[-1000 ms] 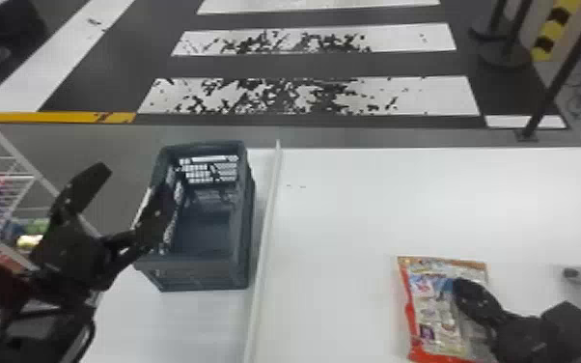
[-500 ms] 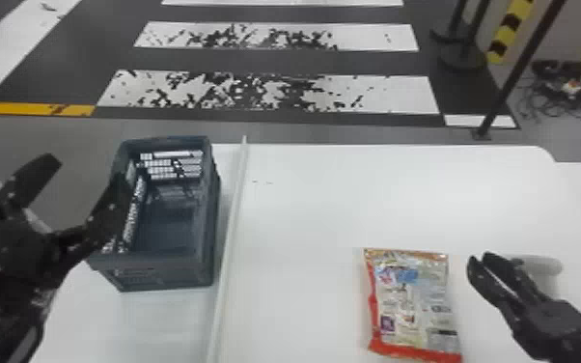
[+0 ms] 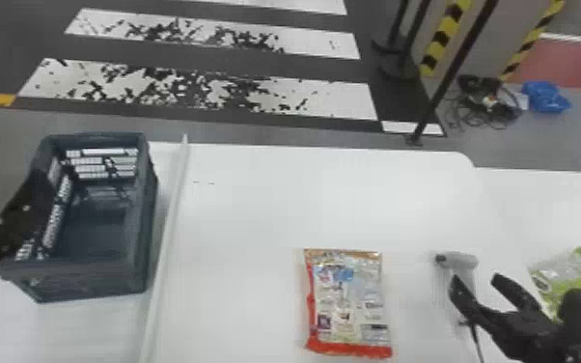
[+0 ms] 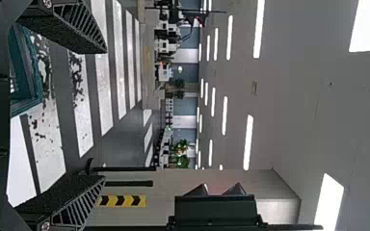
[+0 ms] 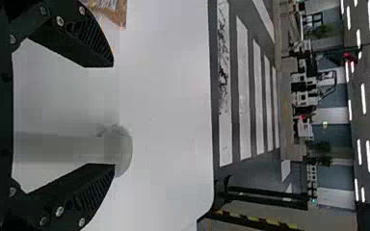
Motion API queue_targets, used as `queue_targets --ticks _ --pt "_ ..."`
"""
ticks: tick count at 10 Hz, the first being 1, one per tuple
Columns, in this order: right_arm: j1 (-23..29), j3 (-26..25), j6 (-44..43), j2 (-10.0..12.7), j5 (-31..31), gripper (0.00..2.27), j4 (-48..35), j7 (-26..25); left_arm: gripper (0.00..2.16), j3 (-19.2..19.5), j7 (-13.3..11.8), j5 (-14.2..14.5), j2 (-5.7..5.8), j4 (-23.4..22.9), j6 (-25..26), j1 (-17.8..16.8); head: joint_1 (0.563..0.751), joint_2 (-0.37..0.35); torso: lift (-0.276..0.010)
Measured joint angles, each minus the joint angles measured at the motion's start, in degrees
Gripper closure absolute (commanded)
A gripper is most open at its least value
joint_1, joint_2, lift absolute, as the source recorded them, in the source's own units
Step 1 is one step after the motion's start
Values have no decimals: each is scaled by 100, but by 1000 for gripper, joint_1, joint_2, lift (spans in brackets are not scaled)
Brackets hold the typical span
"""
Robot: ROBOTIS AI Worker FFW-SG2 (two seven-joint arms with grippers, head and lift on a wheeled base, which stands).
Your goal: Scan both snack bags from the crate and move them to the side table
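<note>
The grey-blue crate [image 3: 91, 280] stands upright at 10 o'clock from the red-edged snack bag [image 3: 347, 301], its top open and its slotted walls surrounding a dark floor that can be seen inside. The left gripper [image 3: 17, 217] is on the crate's 9 o'clock side, overlapping part of that wall in the head view; its fingers are spread wide, with nothing held between them. I cannot tell whether it touches the crate. A pale raised strip [image 3: 166, 246] runs between the crate and the red-edged bag, passing at 9 o'clock from the bag. The bag lies flat, printed face up, on the white main table [image 3: 275, 212]. Between 2 and 3 o'clock from it lies the grey scanner [image 3: 463, 261], with a black cable [image 3: 475, 338] running from its 6 o'clock end. The right gripper [image 3: 477, 281] is over the scanner's handle, its fingers well apart and gripping nothing; whether one brushes the scanner is unclear. Near 3 o'clock from the red-edged bag, past that gripper, the green snack bag [image 3: 567, 272] lies on what looks to be the side table [image 3: 555, 207], its lower part hidden by the right arm. On the floor, tangled cables [image 3: 487, 108] lie at 12 o'clock from the scanner, a blue bundle [image 3: 545, 96] at 1 o'clock, and a slanting black post [image 3: 453, 72] rises just beyond the main table's far edge.
</note>
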Motion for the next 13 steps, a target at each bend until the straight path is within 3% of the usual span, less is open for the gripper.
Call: queue_targets --ticks 3,10,11,12,13 --pt "-188 -234 175 -154 49 60 567 -94 60 -19 -16 33 51 -4 -17 -6 695 -268 -29" --pt "-561 6 249 -334 249 130 1136 -85 60 -35 -44 7 -13 -63 -17 70 695 -262 -29" --pt "-669 55 259 -371 319 383 1289 -83 60 -39 -44 1 -16 -66 -17 73 695 -259 -29" --pt "-758 87 305 -402 379 1001 1401 -62 60 -37 -44 0 -15 -70 -17 79 695 -256 -29" --pt "-855 124 468 -429 433 1848 1482 -18 60 -23 -40 -1 1 -80 -17 92 695 -250 -29"
